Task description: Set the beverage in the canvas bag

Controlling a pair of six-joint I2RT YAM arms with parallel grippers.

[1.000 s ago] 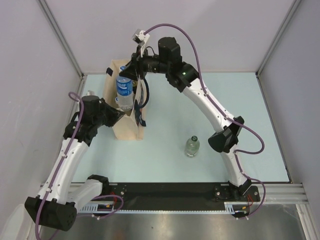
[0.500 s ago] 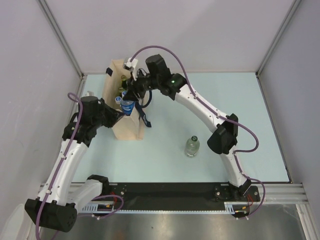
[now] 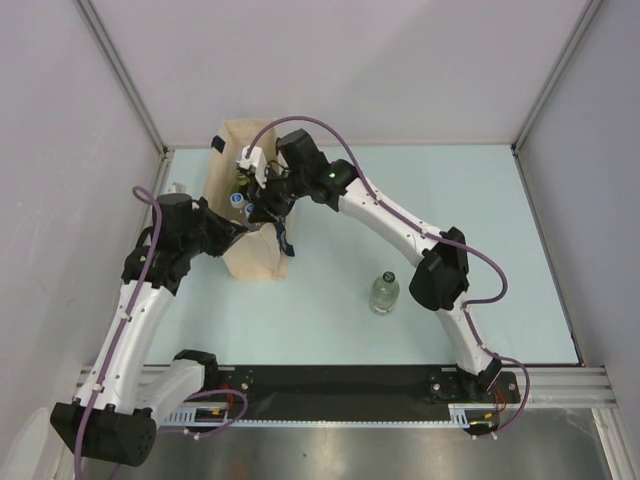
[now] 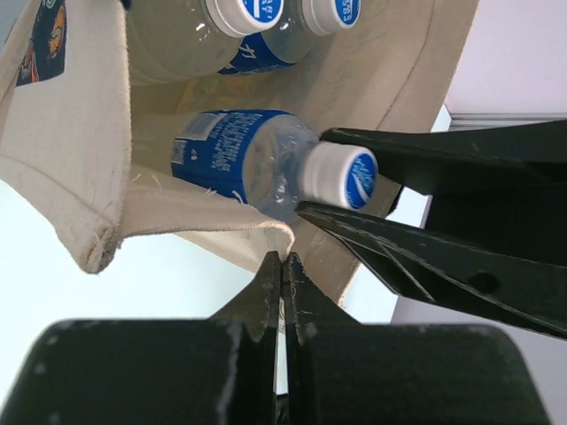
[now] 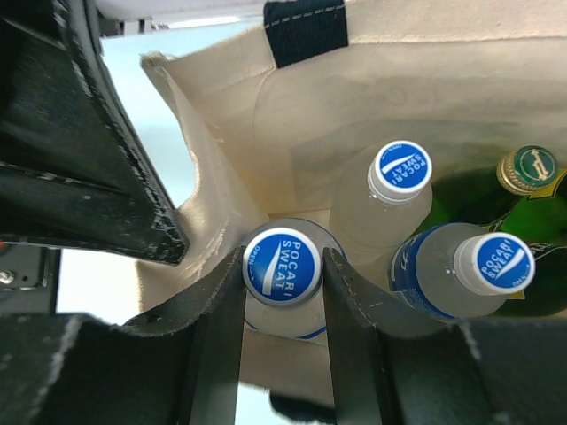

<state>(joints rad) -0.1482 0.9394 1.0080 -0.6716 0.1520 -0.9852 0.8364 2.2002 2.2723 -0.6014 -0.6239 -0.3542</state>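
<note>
Right gripper (image 5: 283, 258) clamped on Pocari Sweat bottle (image 4: 235, 159) at the neck, inside the canvas bag (image 4: 75, 168). Left gripper (image 4: 283, 266) pinched on the bag's rim. Bag stands far left on the surface (image 3: 450, 200)

Bag (image 3: 250, 258) mouth packed — bottles (image 5: 400, 173), right gripper (image 5: 283, 283) inside, left gripper (image 4: 284, 266) on rim. Lone bottle (image 3: 384, 293) by table's (image 3: 500, 220) near edge — right half open.

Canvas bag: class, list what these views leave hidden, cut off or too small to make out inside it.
Top view: right arm covers the bag's mouth; caps too small to count.
Right wrist: green bottle cut off by the right edge; bag floor hidden under bottles.
Left wrist: two upper bottles cut off by the top edge.
</note>
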